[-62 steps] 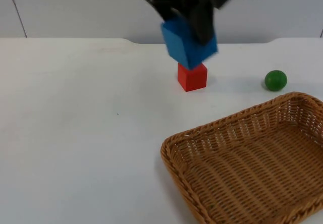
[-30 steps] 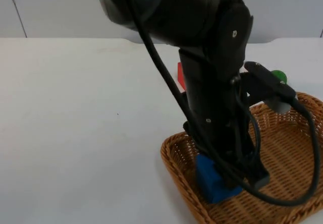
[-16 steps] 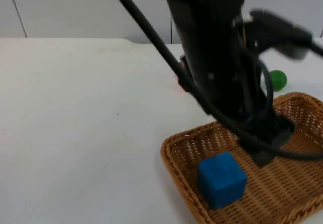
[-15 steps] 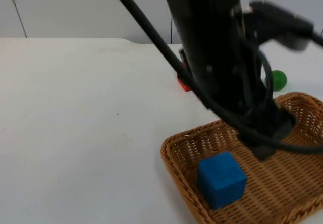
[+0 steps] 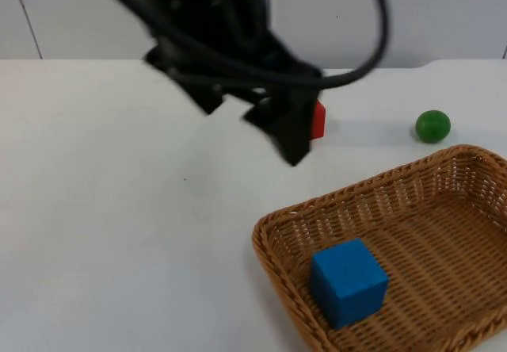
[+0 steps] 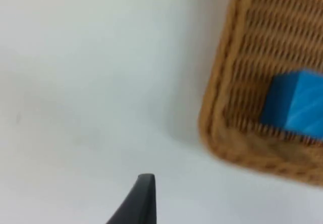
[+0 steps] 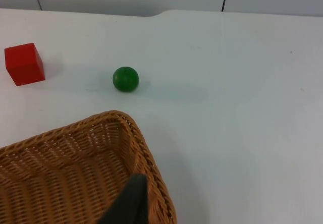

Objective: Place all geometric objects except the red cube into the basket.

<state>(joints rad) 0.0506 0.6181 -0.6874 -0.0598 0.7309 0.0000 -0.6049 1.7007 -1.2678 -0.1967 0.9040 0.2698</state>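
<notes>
Top view, left tool (image 5: 252, 118) spread, hiding part of red cube (image 5: 318, 120), blue cube (image 5: 348, 281) in basket (image 5: 273, 223), green ball (image 5: 432, 126) beyond.

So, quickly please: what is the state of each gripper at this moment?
Left gripper: above the table beside the red cube, holding nothing, fingers apart.
Right gripper: waits over the basket rim; open or closed cannot be told.
</notes>
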